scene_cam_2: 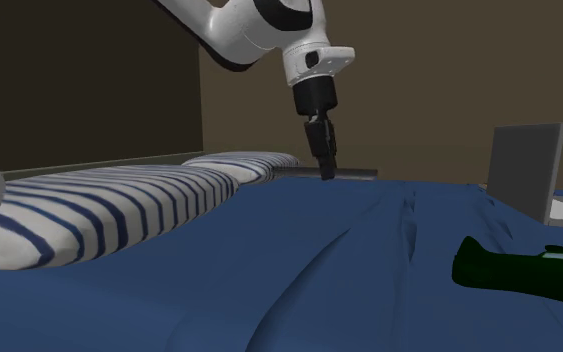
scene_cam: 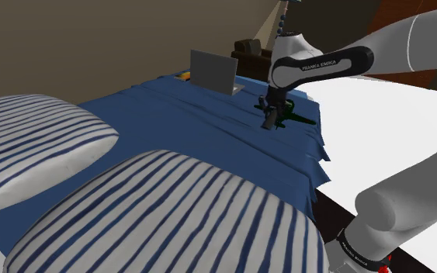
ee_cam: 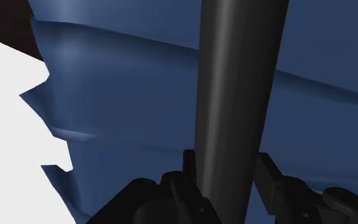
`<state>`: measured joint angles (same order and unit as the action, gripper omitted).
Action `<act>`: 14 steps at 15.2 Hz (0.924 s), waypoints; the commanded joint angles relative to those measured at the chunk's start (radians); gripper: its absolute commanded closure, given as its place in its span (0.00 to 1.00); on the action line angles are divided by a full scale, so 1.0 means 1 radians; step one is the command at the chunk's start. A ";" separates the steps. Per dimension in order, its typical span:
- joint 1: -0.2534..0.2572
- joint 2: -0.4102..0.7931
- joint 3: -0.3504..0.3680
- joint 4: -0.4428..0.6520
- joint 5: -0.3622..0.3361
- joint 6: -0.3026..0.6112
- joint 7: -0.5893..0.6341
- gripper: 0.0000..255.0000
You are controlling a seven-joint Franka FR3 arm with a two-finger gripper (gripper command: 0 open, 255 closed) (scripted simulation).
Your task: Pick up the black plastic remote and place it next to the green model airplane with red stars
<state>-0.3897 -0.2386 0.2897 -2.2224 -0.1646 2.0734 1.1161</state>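
My gripper (scene_cam: 272, 107) is shut on the black remote (scene_cam: 269, 122), which hangs from the fingers above the blue bedspread (scene_cam: 185, 124). In the second exterior view the gripper (scene_cam_2: 318, 122) holds the remote (scene_cam_2: 326, 158) upright in the air, clear of the cover. The wrist view has the remote (ee_cam: 238, 83) as a long dark bar clasped at the gripper (ee_cam: 228, 170). The dark green model airplane (scene_cam: 300, 118) lies on the bedspread just beside and partly behind the hand; it also lies low at the second exterior view's right (scene_cam_2: 529, 270).
Two blue-striped white pillows (scene_cam: 170, 217) (scene_cam: 30, 143) lie at the near end of the bed. A grey open laptop (scene_cam: 213, 71) (scene_cam_2: 525, 168) stands at the far end. The bed's edge (scene_cam: 317, 163) drops to a white floor (scene_cam: 395, 132).
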 commanded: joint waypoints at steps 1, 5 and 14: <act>-0.017 -0.043 -0.038 -0.051 0.007 0.019 -0.059 1.00; -0.051 -0.093 -0.110 -0.108 0.005 0.044 -0.162 1.00; -0.109 -0.123 -0.222 -0.188 -0.017 0.119 -0.308 1.00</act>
<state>-0.4969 -0.3641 0.0702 -2.4002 -0.1798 2.1784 0.8097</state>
